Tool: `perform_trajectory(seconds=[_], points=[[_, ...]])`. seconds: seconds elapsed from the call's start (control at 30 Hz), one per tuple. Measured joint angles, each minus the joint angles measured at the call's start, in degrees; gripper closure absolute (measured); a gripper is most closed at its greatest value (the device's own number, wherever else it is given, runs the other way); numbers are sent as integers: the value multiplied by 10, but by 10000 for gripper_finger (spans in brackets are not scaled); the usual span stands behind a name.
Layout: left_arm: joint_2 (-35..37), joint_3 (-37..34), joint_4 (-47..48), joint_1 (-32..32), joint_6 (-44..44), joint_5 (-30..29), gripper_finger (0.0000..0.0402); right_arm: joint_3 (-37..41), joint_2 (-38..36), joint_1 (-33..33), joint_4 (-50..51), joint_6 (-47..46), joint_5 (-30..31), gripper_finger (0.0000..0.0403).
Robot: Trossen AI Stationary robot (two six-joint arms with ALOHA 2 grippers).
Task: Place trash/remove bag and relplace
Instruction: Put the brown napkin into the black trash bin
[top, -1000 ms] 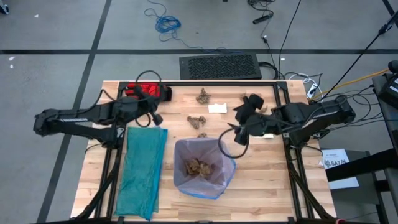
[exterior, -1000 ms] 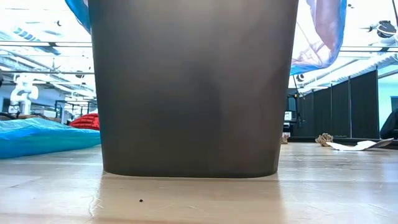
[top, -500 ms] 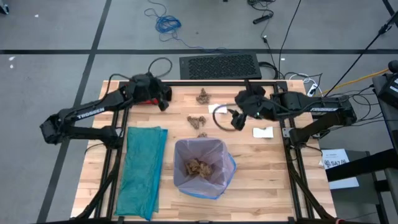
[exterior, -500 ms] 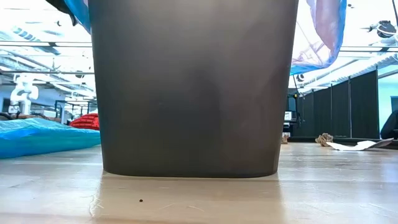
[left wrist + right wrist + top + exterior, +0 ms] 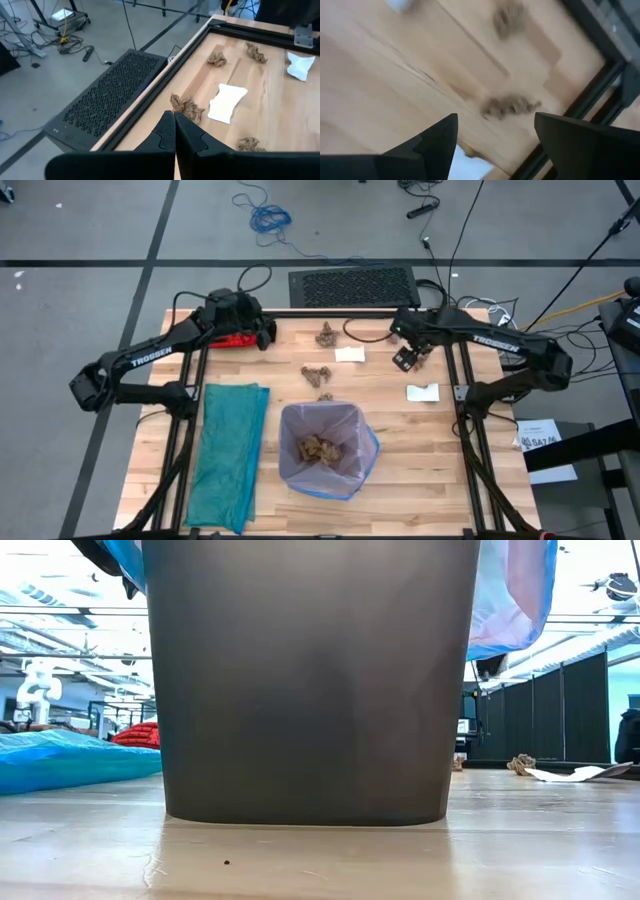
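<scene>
The trash lies on the far half of the table: brown wads point(image 5: 326, 334) point(image 5: 317, 373) and white scraps point(image 5: 350, 354) point(image 5: 423, 391). More wads point(image 5: 318, 448) lie inside the bag point(image 5: 345, 472), which lines the dark bin point(image 5: 310, 680) at the near middle. My left gripper point(image 5: 263, 336) is shut and holds nothing. It hovers at the far left beside the red glove point(image 5: 235, 338), pointing toward a wad point(image 5: 186, 106). My right gripper point(image 5: 405, 358) is open above the far right of the table, pointing down over a blurred wad point(image 5: 510, 106).
A teal-green plastic bag point(image 5: 228, 450) lies flat along the table's left side. A black frame rail point(image 5: 350, 313) runs along the far edge. Two more wads point(image 5: 216, 58) point(image 5: 255, 51) sit near that rail. Bare wood shows to the bin's right.
My right gripper has swung from above the bin's far right corner toward the table's far right, sinking and tipping to point down. My left gripper has moved toward the far edge, beside the red glove, and has stayed shut. The trash and the bag have kept still.
</scene>
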State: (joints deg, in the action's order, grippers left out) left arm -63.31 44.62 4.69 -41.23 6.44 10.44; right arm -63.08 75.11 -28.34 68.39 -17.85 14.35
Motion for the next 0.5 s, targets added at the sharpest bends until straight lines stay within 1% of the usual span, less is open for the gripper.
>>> perform_trajectory(seconds=[0.13, 0.23, 0.37, 0.5], points=[[0, 0, 0, 0, -2, 0, 402, 100, 0, -51, -61, 43, -30, 147], [1, 0, 0, 0, -16, 0, 402, 152, 0, -80, -116, 60, -45, 147], [1, 0, 1, 0, -22, 0, 402, 191, 0, -108, -156, 74, -40, 147], [1, 0, 1, 0, -31, 0, 402, 204, 1, -136, -200, 92, -40, 147]])
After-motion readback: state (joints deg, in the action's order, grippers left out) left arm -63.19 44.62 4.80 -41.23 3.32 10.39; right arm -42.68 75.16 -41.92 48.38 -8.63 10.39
